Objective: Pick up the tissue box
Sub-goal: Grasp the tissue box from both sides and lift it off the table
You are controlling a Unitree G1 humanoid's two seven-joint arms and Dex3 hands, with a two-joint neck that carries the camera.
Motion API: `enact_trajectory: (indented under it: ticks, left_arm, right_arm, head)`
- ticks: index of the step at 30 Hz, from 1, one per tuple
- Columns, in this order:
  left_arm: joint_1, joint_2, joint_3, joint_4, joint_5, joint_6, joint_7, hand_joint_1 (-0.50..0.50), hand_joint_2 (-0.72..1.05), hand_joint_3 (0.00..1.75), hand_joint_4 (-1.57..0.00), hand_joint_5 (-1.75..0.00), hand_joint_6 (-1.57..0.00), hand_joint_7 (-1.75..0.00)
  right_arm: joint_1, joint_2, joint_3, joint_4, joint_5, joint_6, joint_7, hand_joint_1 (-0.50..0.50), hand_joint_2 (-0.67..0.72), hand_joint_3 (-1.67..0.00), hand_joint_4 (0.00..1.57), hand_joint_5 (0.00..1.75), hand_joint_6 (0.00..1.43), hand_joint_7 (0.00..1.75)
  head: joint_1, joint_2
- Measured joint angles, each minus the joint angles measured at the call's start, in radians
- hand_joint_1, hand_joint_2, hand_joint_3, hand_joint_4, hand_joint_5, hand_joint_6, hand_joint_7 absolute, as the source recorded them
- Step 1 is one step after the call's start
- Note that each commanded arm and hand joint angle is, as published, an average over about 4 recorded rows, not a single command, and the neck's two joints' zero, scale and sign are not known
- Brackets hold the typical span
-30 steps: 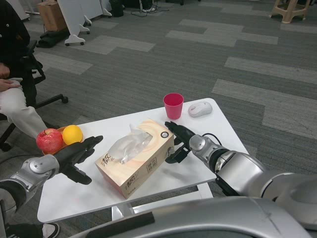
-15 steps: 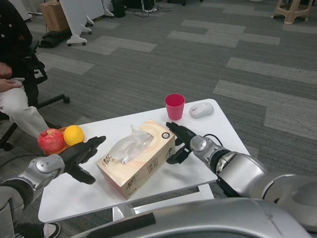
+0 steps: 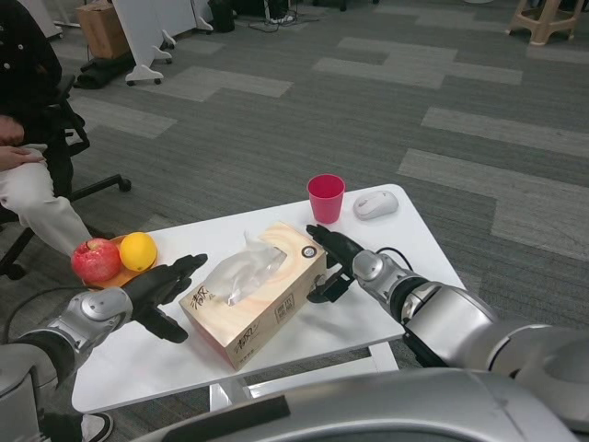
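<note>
A tan tissue box (image 3: pixel 256 295) with a clear plastic opening and a tissue sticking up lies at the middle of the white table (image 3: pixel 304 341). My left hand (image 3: pixel 167 290) is at the box's left end, fingers spread, very close to it or just touching. At the box's right end, my right hand (image 3: pixel 333 261) has its fingers apart against the side. The box rests on the table.
A pink cup (image 3: pixel 325 198) and a white mouse (image 3: pixel 375 204) stand at the table's far right. An apple (image 3: pixel 95 260) and an orange (image 3: pixel 137 250) sit on a plate at the far left. A seated person (image 3: pixel 28 147) is beyond the left edge.
My left hand has moved right, closing in on the box's left end. The right hand has stayed at the right end. The camera shifted slightly.
</note>
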Motion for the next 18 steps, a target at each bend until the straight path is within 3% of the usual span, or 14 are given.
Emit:
enact_trajectory:
  ticks: [18]
  left_arm:
    - [0.0,-0.026,-0.015,-0.004,0.0,0.011,0.002,0.5,1.05,0.09,-0.15,0.0,0.0,0.0]
  right_arm:
    - [0.0,0.0,0.005,-0.005,0.0,0.0,0.001,0.17,-0.35,-0.63,0.0,1.26,0.0,0.0]
  head:
    - [0.006,-0.005]
